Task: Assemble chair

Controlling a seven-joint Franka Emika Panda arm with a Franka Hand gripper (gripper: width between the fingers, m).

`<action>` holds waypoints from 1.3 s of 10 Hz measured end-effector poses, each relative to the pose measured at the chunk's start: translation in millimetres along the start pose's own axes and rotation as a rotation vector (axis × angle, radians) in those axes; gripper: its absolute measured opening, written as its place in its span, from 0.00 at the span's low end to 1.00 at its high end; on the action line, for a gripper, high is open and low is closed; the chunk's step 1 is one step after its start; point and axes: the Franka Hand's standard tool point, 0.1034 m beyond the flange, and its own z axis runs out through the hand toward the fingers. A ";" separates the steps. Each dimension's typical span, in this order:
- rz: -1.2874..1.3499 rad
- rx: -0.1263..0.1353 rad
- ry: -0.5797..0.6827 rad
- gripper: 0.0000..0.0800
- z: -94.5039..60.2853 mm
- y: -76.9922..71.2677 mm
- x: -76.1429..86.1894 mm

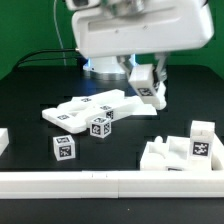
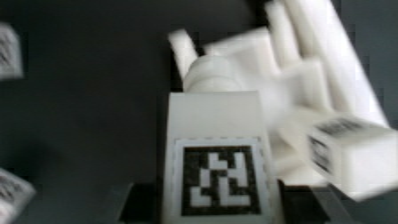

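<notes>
The chair lies in loose white tagged pieces. My gripper (image 1: 150,88) hangs below the arm at the back right, shut on a long white square block (image 1: 147,92) with a tag on its face. In the wrist view that block (image 2: 217,150) fills the space between my dark fingers (image 2: 143,205), touching both, and points away toward the flat slabs (image 2: 311,50). The slabs (image 1: 95,108) lie mid-table, just to the exterior view's left of the held block. Two small tagged blocks (image 1: 100,127) (image 1: 63,150) rest in front of them.
A larger white tagged piece (image 1: 185,150) sits at the front right. The long white border rail (image 1: 100,182) runs along the front. Another white piece (image 1: 3,140) pokes in at the left edge. A tagged block (image 2: 347,155) stands upright at the front right.
</notes>
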 end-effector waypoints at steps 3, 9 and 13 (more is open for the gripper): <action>-0.019 0.035 0.196 0.36 5.5 -11.6 4.5; -0.277 0.052 0.544 0.36 19.3 -36.4 30.8; -0.432 -0.025 0.521 0.36 23.4 -29.8 47.3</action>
